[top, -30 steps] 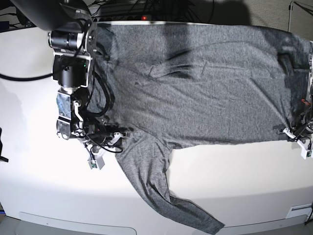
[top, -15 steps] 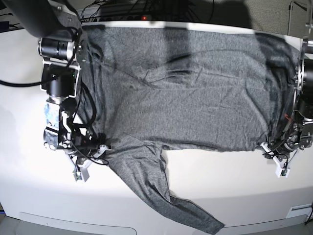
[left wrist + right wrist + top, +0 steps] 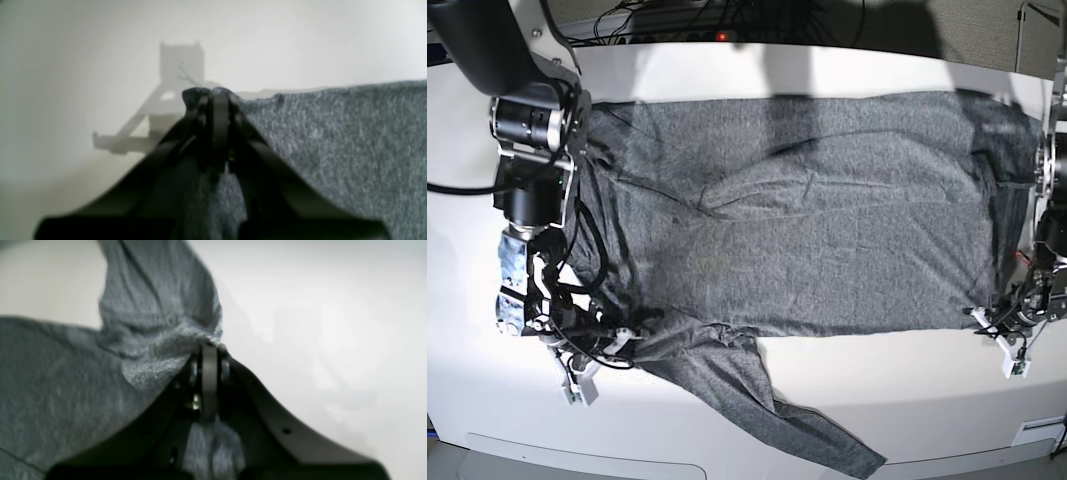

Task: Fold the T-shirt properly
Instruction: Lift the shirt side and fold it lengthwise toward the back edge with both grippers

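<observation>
The grey T-shirt [image 3: 827, 220] lies spread flat across the white table [image 3: 907, 390], with one long sleeve [image 3: 757, 400] trailing toward the front edge. My right gripper [image 3: 627, 335] is at the shirt's near-left corner, shut on a pinch of the fabric where the sleeve begins. The right wrist view shows that gripper [image 3: 208, 346] with its jaws together and the T-shirt [image 3: 66, 373] bunched at their tips. My left gripper [image 3: 984, 318] is shut on the near-right corner. In the left wrist view this gripper [image 3: 213, 96] clamps a small fold of the T-shirt [image 3: 333, 133].
Black cables [image 3: 677, 15] and a red light [image 3: 719, 37] run along the back edge. The table's rounded front edge [image 3: 727, 470] lies just below the sleeve's cuff. Both arm bodies stand over the shirt's left and right sides.
Both grippers, still shut on the shirt, have dragged it toward the front of the table. The cloth has pulled flatter and its back edge has come away from the cables.
</observation>
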{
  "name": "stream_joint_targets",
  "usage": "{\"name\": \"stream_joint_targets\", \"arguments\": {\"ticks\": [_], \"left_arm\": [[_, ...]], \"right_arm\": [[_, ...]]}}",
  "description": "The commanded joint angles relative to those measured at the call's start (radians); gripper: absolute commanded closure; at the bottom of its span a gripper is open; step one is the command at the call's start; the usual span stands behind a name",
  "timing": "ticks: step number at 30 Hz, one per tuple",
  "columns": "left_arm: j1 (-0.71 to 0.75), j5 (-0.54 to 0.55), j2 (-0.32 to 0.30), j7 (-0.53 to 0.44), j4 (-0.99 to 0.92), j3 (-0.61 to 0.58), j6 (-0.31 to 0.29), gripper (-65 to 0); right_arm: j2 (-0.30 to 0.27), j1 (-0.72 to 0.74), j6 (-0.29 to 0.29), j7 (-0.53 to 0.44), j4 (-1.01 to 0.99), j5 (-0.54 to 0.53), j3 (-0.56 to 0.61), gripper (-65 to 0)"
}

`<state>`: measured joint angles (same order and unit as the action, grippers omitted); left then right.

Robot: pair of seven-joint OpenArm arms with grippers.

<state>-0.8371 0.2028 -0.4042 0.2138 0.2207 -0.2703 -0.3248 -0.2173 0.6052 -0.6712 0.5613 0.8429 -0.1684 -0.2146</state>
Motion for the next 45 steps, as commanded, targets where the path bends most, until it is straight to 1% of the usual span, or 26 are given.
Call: {"name": "stream_joint_targets", "arguments": {"ticks": [1, 3, 5, 7, 9, 12, 14, 17, 21, 25, 27, 29, 32, 35, 37, 39, 43, 45], "left_arm": [[-0.038, 0.012, -0.013, -0.001, 0.024, 0.002, -0.001, 0.0], [-0.038, 0.056, -0.018, 0.054, 0.045, 0.002, -0.001, 0.0], [-0.038, 0.138, -0.032, 0.119, 0.076, 0.002, -0.001, 0.0], [-0.029, 0.198, -0.055, 0.163, 0.124, 0.002, -0.001, 0.0], [-0.010, 0.236, -0.084, 0.202, 0.190, 0.002, -0.002, 0.0], [0.037, 0.276, -0.129, 0.267, 0.301, 0.002, -0.002, 0.0], [0.080, 0.303, -0.158, 0.291, 0.375, 0.002, -0.002, 0.0], [0.163, 0.339, -0.193, 0.310, 0.486, 0.002, -0.002, 0.0], [0.270, 0.383, -0.234, 0.348, 0.645, 0.002, -0.001, 0.0], [0.346, 0.371, -0.285, 0.394, 0.805, 0.002, 0.004, 0.0], [0.375, 0.371, -0.315, 0.418, 0.873, 0.002, 0.018, 0.0], [0.404, 0.370, -0.341, 0.430, 0.938, 0.002, 0.046, 0.0], [0.443, 0.354, -0.366, 0.474, 1.024, 0.005, 0.066, 0.0], [0.489, 0.347, -0.379, 0.524, 1.104, 0.018, 0.094, 0.0], [0.522, 0.315, -0.380, 0.536, 1.154, 0.037, 0.112, 0.0], [0.556, 0.282, -0.380, 0.554, 1.205, 0.066, 0.154, 0.0], [0.628, 0.269, -0.380, 0.581, 1.309, 0.140, 0.165, 0.0], [0.669, 0.268, -0.380, 0.588, 1.356, 0.175, 0.165, 0.0]], "right_arm": [[-0.020, 0.034, -0.019, -0.016, 0.017, -0.027, -0.001, 0.0], [-0.032, 0.024, -0.027, -0.002, 0.026, -0.043, -0.001, 0.0], [-0.050, 0.006, -0.027, 0.012, 0.052, -0.060, -0.001, 0.0], [-0.069, -0.018, -0.027, 0.035, 0.090, -0.087, -0.001, 0.0], [-0.084, -0.051, -0.027, 0.069, 0.143, -0.106, -0.001, 0.0], [-0.100, -0.119, -0.027, 0.076, 0.232, -0.106, -0.001, 0.0], [-0.105, -0.167, -0.027, 0.076, 0.294, -0.109, -0.001, 0.0], [-0.107, -0.237, -0.027, 0.080, 0.394, -0.147, -0.001, 0.0], [-0.108, -0.310, -0.027, 0.114, 0.529, -0.150, -0.002, 0.0], [-0.107, -0.373, -0.027, 0.141, 0.655, -0.150, -0.002, 0.0], [-0.108, -0.406, -0.027, 0.155, 0.708, -0.150, -0.002, 0.0], [-0.108, -0.440, -0.027, 0.163, 0.753, -0.150, -0.002, 0.0], [-0.107, -0.496, -0.027, 0.161, 0.816, -0.150, -0.002, 0.0], [-0.107, -0.550, -0.027, 0.163, 0.877, -0.150, -0.007, 0.0], [-0.107, -0.581, -0.027, 0.163, 0.907, -0.150, -0.022, 0.0], [-0.107, -0.609, -0.027, 0.166, 0.929, -0.151, -0.048, 0.0], [-0.107, -0.654, -0.027, 0.184, 0.956, -0.214, -0.113, 0.0], [-0.107, -0.674, -0.027, 0.190, 0.967, -0.219, -0.137, 0.0]]}}
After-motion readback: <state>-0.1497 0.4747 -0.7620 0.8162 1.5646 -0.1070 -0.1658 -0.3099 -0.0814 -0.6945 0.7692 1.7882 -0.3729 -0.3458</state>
